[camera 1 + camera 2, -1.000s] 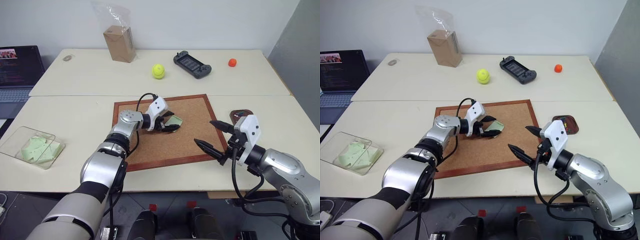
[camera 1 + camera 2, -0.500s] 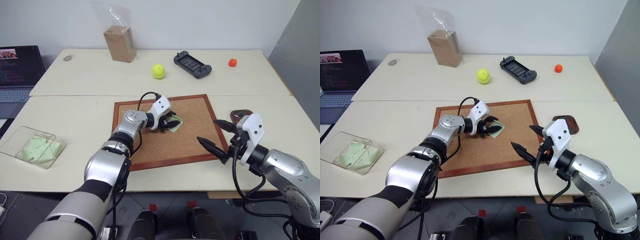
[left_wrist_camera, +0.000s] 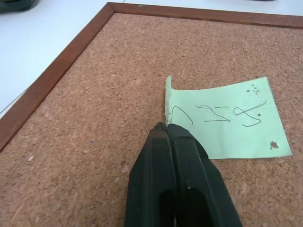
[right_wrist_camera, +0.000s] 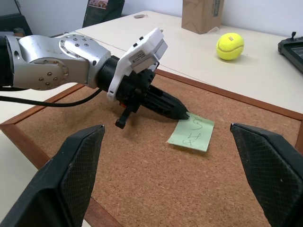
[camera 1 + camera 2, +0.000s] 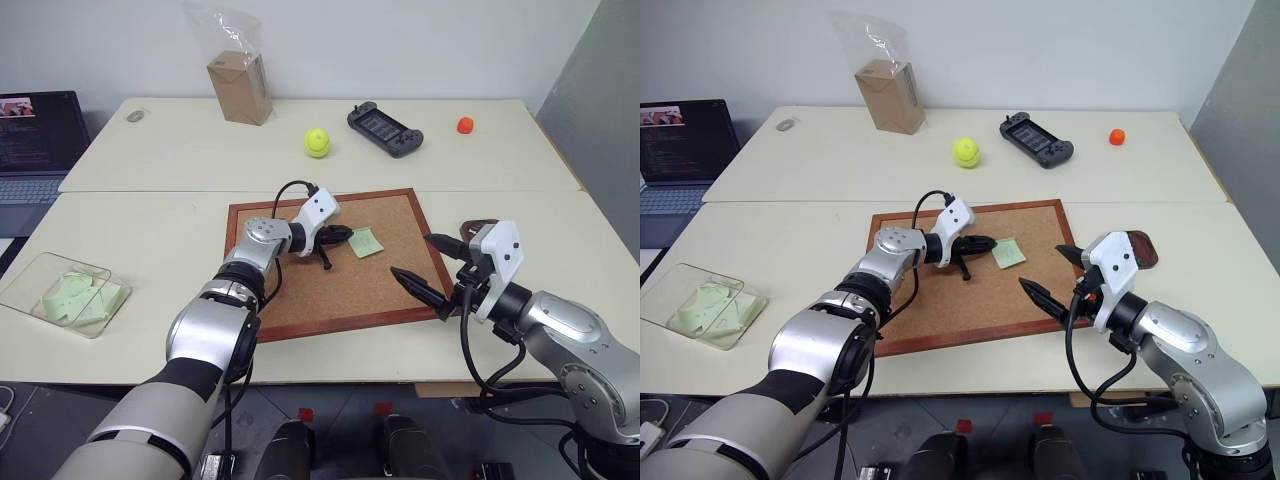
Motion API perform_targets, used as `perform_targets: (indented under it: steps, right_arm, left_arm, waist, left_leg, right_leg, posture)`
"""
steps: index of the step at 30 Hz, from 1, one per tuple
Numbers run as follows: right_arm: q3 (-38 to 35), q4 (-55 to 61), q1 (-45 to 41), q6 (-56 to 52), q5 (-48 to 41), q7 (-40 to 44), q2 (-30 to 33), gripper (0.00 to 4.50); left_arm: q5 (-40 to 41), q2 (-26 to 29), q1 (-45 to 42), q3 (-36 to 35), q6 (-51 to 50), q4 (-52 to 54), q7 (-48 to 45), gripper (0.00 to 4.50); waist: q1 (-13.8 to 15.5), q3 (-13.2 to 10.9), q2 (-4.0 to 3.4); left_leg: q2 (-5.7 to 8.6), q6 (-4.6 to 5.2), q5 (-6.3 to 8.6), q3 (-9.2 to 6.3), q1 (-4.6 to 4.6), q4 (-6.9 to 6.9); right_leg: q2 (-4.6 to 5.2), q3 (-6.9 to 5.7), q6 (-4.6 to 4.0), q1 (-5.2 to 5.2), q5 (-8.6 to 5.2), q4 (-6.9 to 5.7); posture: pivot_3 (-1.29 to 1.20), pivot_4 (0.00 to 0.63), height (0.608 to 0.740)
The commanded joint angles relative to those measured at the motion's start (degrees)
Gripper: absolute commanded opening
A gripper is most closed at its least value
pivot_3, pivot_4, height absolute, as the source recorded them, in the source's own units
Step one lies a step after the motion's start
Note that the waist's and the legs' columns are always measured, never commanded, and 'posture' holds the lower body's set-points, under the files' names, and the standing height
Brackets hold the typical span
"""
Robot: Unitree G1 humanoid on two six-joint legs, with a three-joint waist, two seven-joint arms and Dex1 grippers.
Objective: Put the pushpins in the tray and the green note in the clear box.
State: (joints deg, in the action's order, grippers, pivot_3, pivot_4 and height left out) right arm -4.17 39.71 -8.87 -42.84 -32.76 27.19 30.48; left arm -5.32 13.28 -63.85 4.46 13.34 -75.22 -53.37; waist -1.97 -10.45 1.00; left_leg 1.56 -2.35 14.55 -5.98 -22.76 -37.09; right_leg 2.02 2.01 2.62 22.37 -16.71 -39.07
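Note (image 3: 227,124) corner at left tool (image 3: 166,128) (shut)

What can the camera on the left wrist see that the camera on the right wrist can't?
Left wrist view alone: tiny pin holes in the green note, and the left gripper shut at its lifted corner. Right wrist view alone: the yellow-green ball, the cardboard box, and the right gripper open wide. Both: the note, its scribble, the cork board and the left gripper.
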Motion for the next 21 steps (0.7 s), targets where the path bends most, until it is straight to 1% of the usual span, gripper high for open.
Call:
perform_targets:
  steps: [1, 8, 12, 14, 15, 19, 21]
  right_arm:
    - [0.58, 0.13, -1.53, 1.98, 0.09, 0.15, -0.65, 4.50]
    - [2.04, -1.01, -2.89, 3.07, 0.32, 0.32, -1.32, 4.50]
    - [3.57, -0.69, -3.43, 3.55, 0.11, 0.71, -1.99, 4.50]
    - [4.16, -0.59, -3.68, 3.84, 0.00, 0.84, -2.24, 4.50]
    - [4.36, -0.52, -3.92, 3.95, -0.37, 1.01, -2.47, 4.50]
    - [5.10, -0.73, -6.12, 4.14, -1.84, 2.20, -3.27, 4.50]
    - [6.54, -2.03, -8.47, 4.60, -1.92, 3.59, -4.06, 4.50]
  left_arm:
    - [1.10, 1.43, -2.28, -1.81, 1.26, 1.33, -1.98, 0.01]
    - [5.17, 3.00, -1.87, -5.31, -2.36, 5.11, -7.09, 0.01]
    - [7.68, 6.07, 2.03, -6.71, -6.25, 13.36, -9.54, 0.01]
    - [9.34, 7.50, 5.20, -7.31, -10.04, 20.11, -9.92, 0.01]
    - [10.46, 8.42, 7.75, -7.70, -12.77, 25.44, -10.06, 0.01]
    - [15.71, 12.69, 18.47, -11.09, -27.66, 50.47, -6.45, 0.01]
    - [18.15, 15.87, 23.80, -15.87, -36.53, 63.50, -1.50, 0.01]
  waist:
    - [-0.04, 0.00, 0.00]
    - [0.01, 0.00, 0.00]
    - [-0.40, 0.00, -0.01]
    - [-0.52, 0.01, -0.01]
    - [-0.74, 0.02, -0.03]
    - [-1.48, 0.02, -0.03]
    - [-1.57, 0.00, 0.00]
  left_leg:
    - [0.00, 0.00, 0.00, 0.00, 0.00, 0.00]
    - [-0.01, 0.00, 0.00, -0.01, -0.01, -0.01]
    - [-0.05, 0.00, 0.00, -0.05, 0.01, 0.00]
    - [-0.13, -0.01, -0.01, -0.11, 0.02, 0.01]
    - [-0.16, -0.01, -0.01, -0.11, 0.02, 0.00]
    - [-0.28, -0.01, -0.01, -0.17, 0.05, 0.02]
    - [-0.30, -0.01, -0.01, -0.16, 0.03, 0.00]
  right_leg:
    - [0.00, 0.00, 0.00, 0.00, 0.00, 0.00]
    - [0.00, -0.01, 0.00, 0.01, 0.00, -0.01]
    - [-0.02, 0.00, 0.00, 0.02, 0.00, -0.02]
    - [-0.01, 0.02, 0.00, 0.02, 0.00, -0.03]
    - [-0.01, 0.03, 0.00, 0.02, 0.00, -0.04]
    - [0.01, 0.10, 0.00, 0.01, 0.00, -0.08]
    - [0.01, 0.17, -0.01, 0.08, 0.00, -0.11]
  posture:
    - [0.00, 0.150, 0.740]
    - [0.00, 0.150, 0.740]
    - [0.00, 0.150, 0.740]
    - [0.00, 0.150, 0.740]
    - [0.00, 0.150, 0.740]
    - [0.00, 0.150, 0.740]
    - [0.00, 0.150, 0.740]
